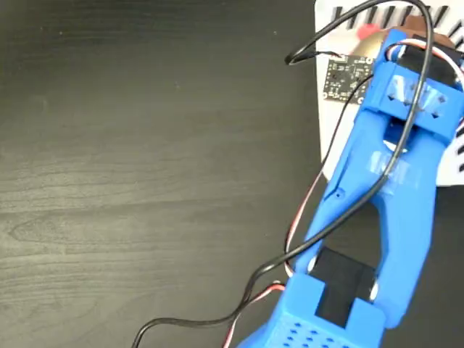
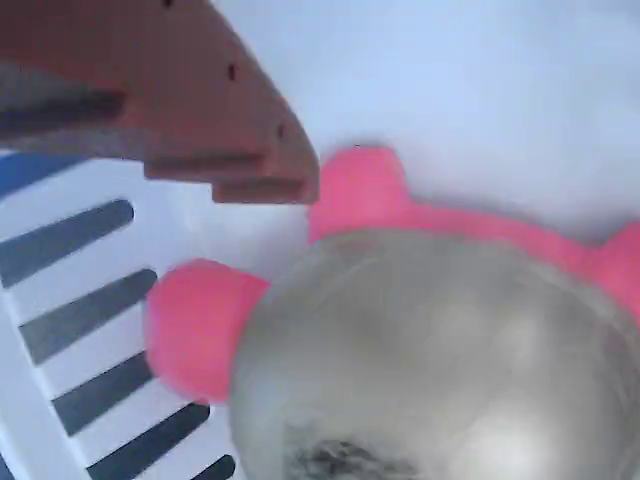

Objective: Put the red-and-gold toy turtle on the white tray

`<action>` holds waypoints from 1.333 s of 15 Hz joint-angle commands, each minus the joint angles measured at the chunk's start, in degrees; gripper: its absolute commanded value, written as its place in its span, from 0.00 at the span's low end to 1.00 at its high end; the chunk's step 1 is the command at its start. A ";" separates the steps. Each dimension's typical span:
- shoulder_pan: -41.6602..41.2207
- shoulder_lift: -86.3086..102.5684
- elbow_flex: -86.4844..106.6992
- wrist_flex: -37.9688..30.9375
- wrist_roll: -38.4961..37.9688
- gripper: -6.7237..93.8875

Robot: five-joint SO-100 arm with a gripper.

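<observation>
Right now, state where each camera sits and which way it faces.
Fixed view: overhead, looking straight down on the dark table; the blue arm reaches to the white tray at top right.
Wrist view: on the gripper, looking down close at the turtle; one brown finger shows.
Shared: the striped tray and the turtle's red.

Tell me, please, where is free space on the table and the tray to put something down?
The dark wooden table is bare across the whole left and centre of the fixed view, up to the blue arm. The top right is crowded: the arm covers most of the white tray. In the wrist view, the red-and-gold toy turtle lies beside the tray's striped edge; plain white stays free above it.
</observation>
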 commanded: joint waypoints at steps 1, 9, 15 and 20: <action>0.35 2.29 -0.44 0.62 -1.14 0.62; -2.20 14.41 -6.59 -1.23 0.70 0.22; -16.17 35.68 8.61 -14.41 17.93 0.07; -32.78 60.29 43.95 -32.26 22.50 0.07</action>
